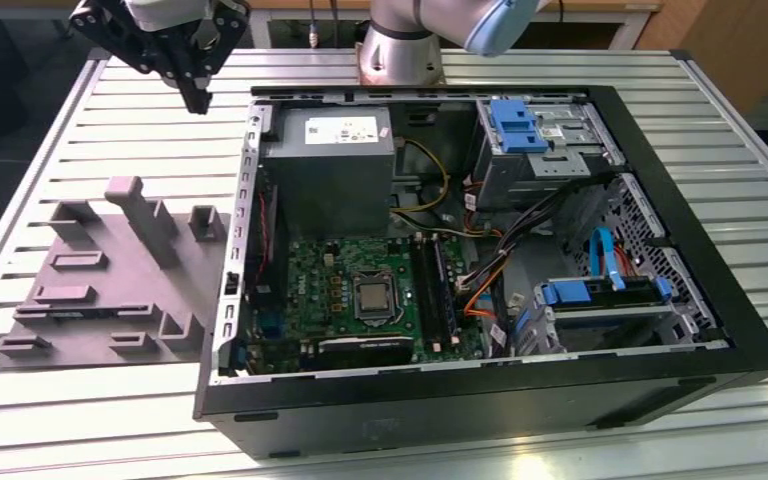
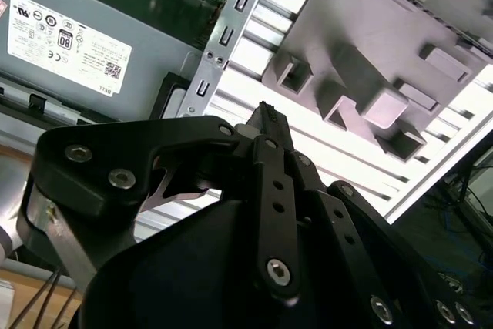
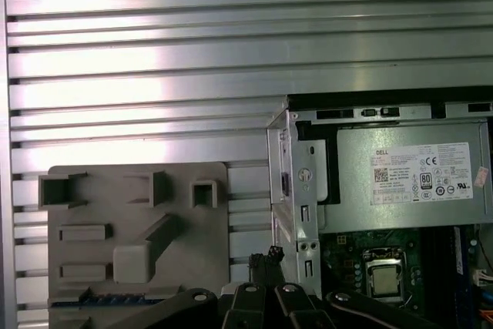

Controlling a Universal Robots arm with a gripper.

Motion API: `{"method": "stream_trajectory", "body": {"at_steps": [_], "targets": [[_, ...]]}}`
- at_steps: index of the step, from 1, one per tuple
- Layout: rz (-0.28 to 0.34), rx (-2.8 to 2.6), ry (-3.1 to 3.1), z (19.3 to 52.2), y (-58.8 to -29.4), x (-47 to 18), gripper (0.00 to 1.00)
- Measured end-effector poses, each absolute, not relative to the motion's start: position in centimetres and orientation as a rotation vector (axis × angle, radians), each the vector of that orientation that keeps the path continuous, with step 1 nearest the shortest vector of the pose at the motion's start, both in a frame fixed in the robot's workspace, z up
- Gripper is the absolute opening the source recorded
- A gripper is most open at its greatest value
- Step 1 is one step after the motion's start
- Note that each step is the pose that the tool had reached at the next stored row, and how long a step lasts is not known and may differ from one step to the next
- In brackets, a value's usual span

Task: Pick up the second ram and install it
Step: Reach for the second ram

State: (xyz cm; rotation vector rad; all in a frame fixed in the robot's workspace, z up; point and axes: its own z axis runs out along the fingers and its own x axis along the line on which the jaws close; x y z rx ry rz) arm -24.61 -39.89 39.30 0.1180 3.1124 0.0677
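Looking down on the slatted metal surface (image 1: pixel 758 150), we've got the open black computer case (image 1: pixel 491 405) lying on its side and covering most of it. Just beside the case, on the exterior view's left, sits the grey fixture block (image 1: pixel 104 265) with its upright posts. Inside the case the grey power supply (image 1: pixel 324 170) fills the far left corner. Closer to us is the green motherboard (image 1: pixel 317 275), with the long black memory slots (image 1: pixel 434 290) running beside the processor (image 1: pixel 373 298). Now the pincer (image 1: pixel 199 98): it hangs in the air beyond the fixture's far edge, near the far corner of the case, touching nothing. Its fingers are pressed together and we see nothing gripped between them. In the second wrist view the pincer (image 2: pixel 266 117) shows the same closed tips. And the second ram (image 3: pixel 104 299)? In the first wrist view we make it out as a thin dark strip lying across the fixture block, well apart from the pincer. Whether it lies flat or stands on edge, we cannot tell.
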Motion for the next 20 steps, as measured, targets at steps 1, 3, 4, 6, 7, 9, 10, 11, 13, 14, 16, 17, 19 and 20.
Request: {"method": "stream_trajectory", "body": {"at_steps": [1, 3, 4, 6, 7, 9, 10, 11, 13, 14, 16, 17, 19, 20], "targets": [[0.068, 0.118, 3.112, 39.3, -39.9, -24.7, 0.11], [0.068, 0.118, 3.113, 39.3, -39.9, -24.8, 0.11], [0.068, 0.118, 3.112, 39.3, -39.9, -24.8, 0.11], [0.068, 0.118, 3.112, 39.3, -39.9, -25.0, 0.11], [0.068, 0.118, 3.112, 39.3, -39.9, -25.0, 0.11], [0.068, 0.118, 3.112, 39.3, -39.9, -25.1, 0.11], [0.068, 0.118, 3.112, 39.3, -39.9, -25.2, 0.11], [0.068, 0.118, 3.112, 39.3, -39.9, -25.3, 0.11], [0.068, 0.118, 3.113, 39.3, -39.9, -25.4, 0.11], [0.068, 0.118, 3.113, 39.3, -39.9, -25.5, 0.11], [0.068, 0.118, 3.112, 39.3, -39.9, -25.6, 0.11], [0.068, 0.118, 3.112, 39.3, -39.9, -25.7, 0.11], [0.068, 0.118, 3.113, 39.3, -39.9, -25.8, 0.11], [0.068, 0.118, 3.112, 39.3, -39.9, -25.9, 0.11]]}}
